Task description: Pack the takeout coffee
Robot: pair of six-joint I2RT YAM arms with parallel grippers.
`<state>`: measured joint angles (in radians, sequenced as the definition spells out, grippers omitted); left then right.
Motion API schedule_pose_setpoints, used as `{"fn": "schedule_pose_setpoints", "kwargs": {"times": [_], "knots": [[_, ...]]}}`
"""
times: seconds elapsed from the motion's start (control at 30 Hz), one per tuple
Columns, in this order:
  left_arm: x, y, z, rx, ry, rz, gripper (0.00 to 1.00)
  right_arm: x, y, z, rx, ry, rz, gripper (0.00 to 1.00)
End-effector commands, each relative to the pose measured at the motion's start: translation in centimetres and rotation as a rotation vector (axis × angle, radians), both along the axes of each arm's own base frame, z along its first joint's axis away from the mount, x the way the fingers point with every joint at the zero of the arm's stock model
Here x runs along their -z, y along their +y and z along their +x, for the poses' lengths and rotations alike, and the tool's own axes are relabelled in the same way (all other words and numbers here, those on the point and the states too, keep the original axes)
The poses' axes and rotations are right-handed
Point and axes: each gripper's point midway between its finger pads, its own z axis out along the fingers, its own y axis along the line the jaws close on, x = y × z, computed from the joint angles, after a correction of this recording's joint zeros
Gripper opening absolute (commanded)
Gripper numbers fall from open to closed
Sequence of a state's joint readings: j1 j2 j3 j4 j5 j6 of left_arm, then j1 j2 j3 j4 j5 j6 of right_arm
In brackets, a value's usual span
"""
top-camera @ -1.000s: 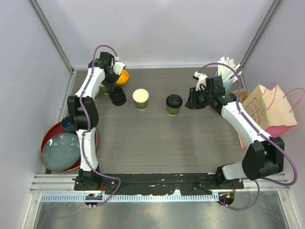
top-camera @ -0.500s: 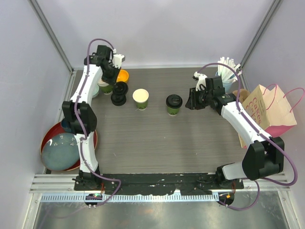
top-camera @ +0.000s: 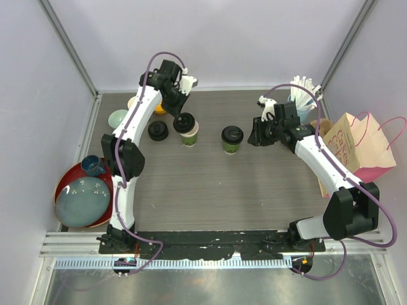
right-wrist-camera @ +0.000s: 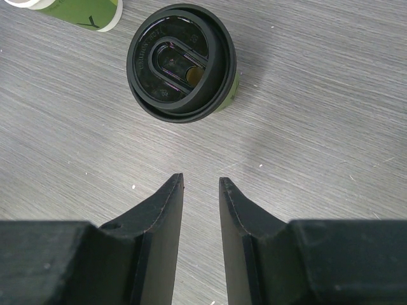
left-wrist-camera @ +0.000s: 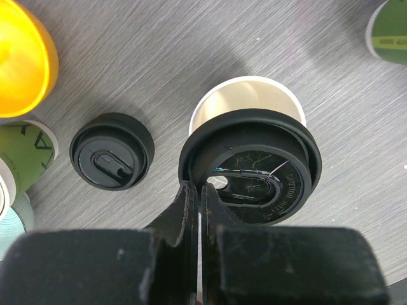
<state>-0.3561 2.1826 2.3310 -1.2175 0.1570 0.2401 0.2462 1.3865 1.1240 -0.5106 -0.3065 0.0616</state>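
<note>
One dark-green takeout coffee cup [top-camera: 188,133] [left-wrist-camera: 247,94] stands open, white inside. My left gripper [top-camera: 184,120] [left-wrist-camera: 198,188] is shut on the rim of a black lid [left-wrist-camera: 249,166], holding it just over that cup's mouth and slightly off-centre. A second black lid [top-camera: 158,131] [left-wrist-camera: 112,151] lies on the table to the cup's left. The other takeout cup [top-camera: 232,139] [right-wrist-camera: 181,62] stands lidded at mid-table. My right gripper [top-camera: 254,136] [right-wrist-camera: 201,182] hangs open a short way to its right, with nothing between its fingers.
A paper bag [top-camera: 356,149] with pink handles sits at the right edge, with a light-blue cup of white straws [top-camera: 304,95] behind it. An orange bowl [left-wrist-camera: 22,60] and a pale green bowl [top-camera: 118,119] are at the back left. A red tray [top-camera: 70,175] holds a blue dish and mug.
My left arm lifted one black lid from the lids at the left and swung right, bringing it over the open cup. One lid stays on the table. The right arm is unmoved.
</note>
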Motion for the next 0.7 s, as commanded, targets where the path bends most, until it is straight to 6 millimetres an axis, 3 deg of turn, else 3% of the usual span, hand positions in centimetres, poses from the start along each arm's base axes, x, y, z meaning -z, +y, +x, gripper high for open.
{"fn": "schedule_pose_setpoints", "kwargs": {"times": [0.0, 0.3, 0.67], "knots": [[1.2, 0.1, -0.3, 0.016, 0.024, 0.075, 0.00, -1.9, 0.2, 0.6, 0.001, -0.051, 0.001, 0.35], [1.3, -0.4, 1.6, 0.004, -0.019, 0.105, 0.00, -1.8, 0.2, 0.5, -0.004, -0.052, -0.003, 0.35], [-0.5, -1.3, 1.5, 0.014, -0.051, 0.047, 0.00, -1.4, 0.5, 0.4, -0.014, -0.041, -0.005, 0.35]]}}
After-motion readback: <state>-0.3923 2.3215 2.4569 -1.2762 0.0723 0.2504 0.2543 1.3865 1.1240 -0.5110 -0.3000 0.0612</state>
